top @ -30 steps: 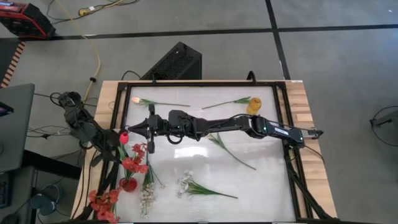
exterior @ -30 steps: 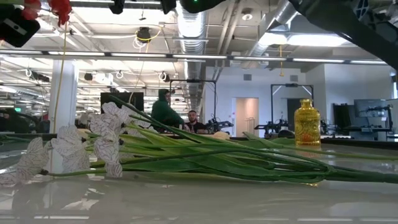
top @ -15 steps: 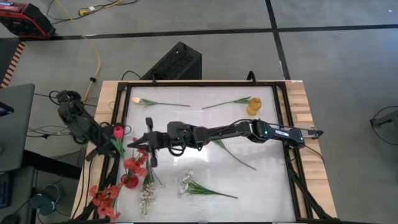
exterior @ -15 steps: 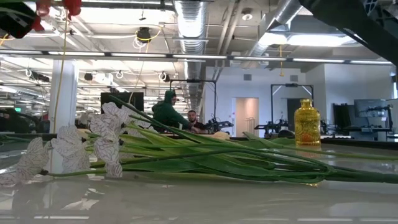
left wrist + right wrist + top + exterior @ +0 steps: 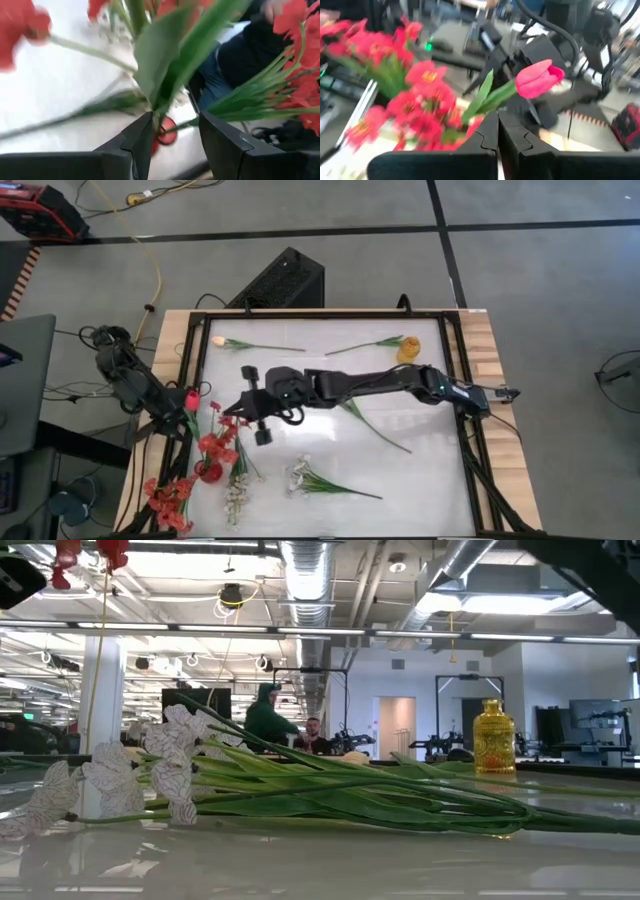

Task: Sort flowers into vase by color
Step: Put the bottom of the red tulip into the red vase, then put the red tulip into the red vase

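My right gripper [image 5: 228, 416] reaches across from the table's right and is shut but empty; a red tulip [image 5: 539, 77] stands in the red vase on the table's left side. The tulip's blossom [image 5: 190, 397] sits just in front of my left gripper [image 5: 180, 404]. That gripper waits open at the left edge and holds nothing. In the left wrist view a green stem and leaf [image 5: 165, 75] rise beyond its fingers, above the red vase [image 5: 167, 137]. The red vase [image 5: 207, 473] stands on the table with red blossoms [image 5: 215, 445] in it. My right gripper's two fingers are clear of the tulip's green stem [image 5: 481, 111]. The fingers come nearly level from the table's right and end to the right of the stem. The tulip stands with its blossom uppermost.
Peach tulips [image 5: 217, 340] [image 5: 395, 340] lie at the table's far side beside a yellow vase [image 5: 408, 352]. White sprays [image 5: 297, 475] [image 5: 237, 498] lie near the front. A green stem [image 5: 375, 425] lies mid-table. More red blossoms [image 5: 168, 502] hang over the near left corner.
My right gripper, still shut, has sunk a little, tipped up toward level and rolled. It has drawn back a little toward the table's right and near edges. The tulip's blossom has stayed close to my left gripper.
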Robot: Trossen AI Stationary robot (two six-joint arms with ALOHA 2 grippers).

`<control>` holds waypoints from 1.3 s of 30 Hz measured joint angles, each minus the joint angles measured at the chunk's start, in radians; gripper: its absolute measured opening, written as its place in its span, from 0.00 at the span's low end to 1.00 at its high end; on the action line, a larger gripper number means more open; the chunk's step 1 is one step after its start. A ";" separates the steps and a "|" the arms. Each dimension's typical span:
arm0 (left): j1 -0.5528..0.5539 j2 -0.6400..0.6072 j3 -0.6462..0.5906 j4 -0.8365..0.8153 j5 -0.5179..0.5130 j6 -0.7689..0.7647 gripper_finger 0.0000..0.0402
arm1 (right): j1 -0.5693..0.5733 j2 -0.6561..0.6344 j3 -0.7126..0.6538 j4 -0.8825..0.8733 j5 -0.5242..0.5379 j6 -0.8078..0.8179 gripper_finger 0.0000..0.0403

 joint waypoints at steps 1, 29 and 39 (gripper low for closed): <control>0.000 0.000 -0.006 0.000 0.017 -0.021 0.36 | 0.000 -0.019 0.000 -0.045 0.000 -0.005 0.07; 0.000 0.004 0.273 -0.374 -0.165 -0.335 0.36 | 0.129 -0.385 0.000 -0.790 0.265 0.068 0.07; 0.000 0.003 0.443 -0.287 -0.827 -0.032 0.36 | 0.165 -0.397 0.000 -1.249 0.266 0.266 0.08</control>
